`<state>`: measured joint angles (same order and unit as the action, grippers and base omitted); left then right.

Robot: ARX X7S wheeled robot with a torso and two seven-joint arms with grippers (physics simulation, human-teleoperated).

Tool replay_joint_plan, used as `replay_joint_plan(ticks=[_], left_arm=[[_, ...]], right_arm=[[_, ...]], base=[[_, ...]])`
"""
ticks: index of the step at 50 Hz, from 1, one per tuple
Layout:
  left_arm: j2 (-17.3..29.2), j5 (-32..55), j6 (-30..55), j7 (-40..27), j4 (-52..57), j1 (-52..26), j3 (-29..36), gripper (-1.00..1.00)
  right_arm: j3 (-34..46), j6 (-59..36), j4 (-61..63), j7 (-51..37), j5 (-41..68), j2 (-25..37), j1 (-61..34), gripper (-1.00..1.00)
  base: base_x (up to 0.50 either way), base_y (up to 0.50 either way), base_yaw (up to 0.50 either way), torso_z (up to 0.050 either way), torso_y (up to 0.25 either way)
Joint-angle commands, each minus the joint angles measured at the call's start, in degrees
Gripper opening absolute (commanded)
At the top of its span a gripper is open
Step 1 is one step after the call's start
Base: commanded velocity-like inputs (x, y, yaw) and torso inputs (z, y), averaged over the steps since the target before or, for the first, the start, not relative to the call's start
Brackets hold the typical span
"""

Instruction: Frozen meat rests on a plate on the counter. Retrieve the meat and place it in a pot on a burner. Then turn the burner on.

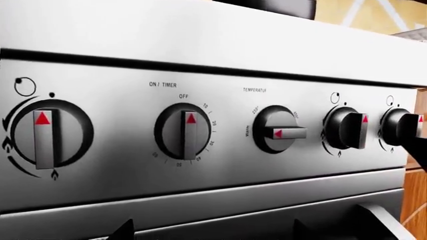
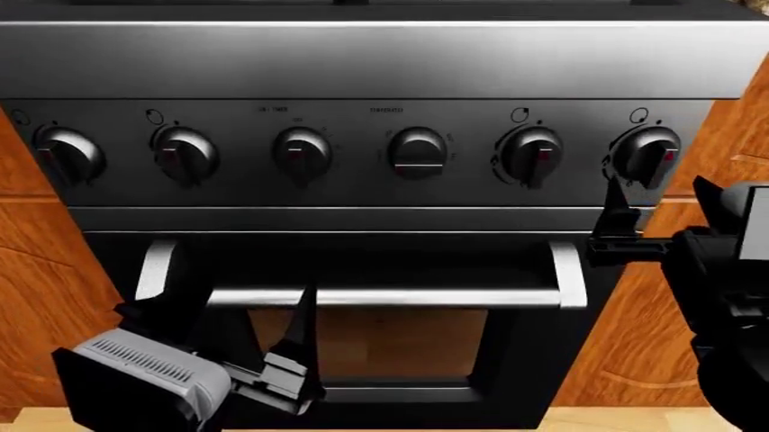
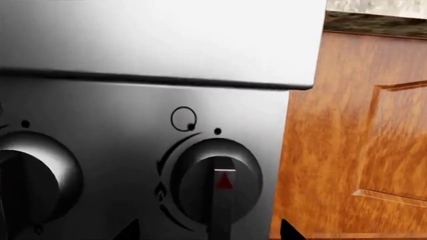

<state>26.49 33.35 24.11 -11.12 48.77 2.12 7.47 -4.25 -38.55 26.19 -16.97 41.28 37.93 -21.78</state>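
At stove front, right gripper (image 2: pixel 619 216) just below far-right knob (image 2: pixel 649 155), fingers wide, empty; left gripper (image 2: pixel 283 360) low, fingers wide. Risk: fingers slip off knob, burner stays off.

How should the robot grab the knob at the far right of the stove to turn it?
Pinch the raised bar across the far-right knob, one finger on each flat side, coming straight in from the front. The bar stands upright and sticks out toward the right gripper, which sits just below it.

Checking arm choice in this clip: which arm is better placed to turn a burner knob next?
Right. The right gripper sits just below the far-right black round knob, filling its wrist view; the left gripper hangs low by the oven door handle.
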Motion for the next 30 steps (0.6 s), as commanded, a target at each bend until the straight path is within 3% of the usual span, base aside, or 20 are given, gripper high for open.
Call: replay_joint_plan(ticks=[1, 30], left_arm=[[0.1, 0.2, 0.0, -0.2, -0.4, -0.2, 0.4, 1.0], [0.1, 0.8, -1.5, -0.1, -1.7, 0.9, 0.4, 1.0]], right_arm=[[1.1, 0.5, -2.0, 0.6, -1.2, 0.0, -0.8, 1.0], [1.6, 1.0, -5.1, 0.3, -1.7, -0.7, -3.3, 1.0]], base=[[0.0, 0.0, 0.0, 0.0, 0.0], [0.0, 0.0, 0.0, 0.0, 0.0]])
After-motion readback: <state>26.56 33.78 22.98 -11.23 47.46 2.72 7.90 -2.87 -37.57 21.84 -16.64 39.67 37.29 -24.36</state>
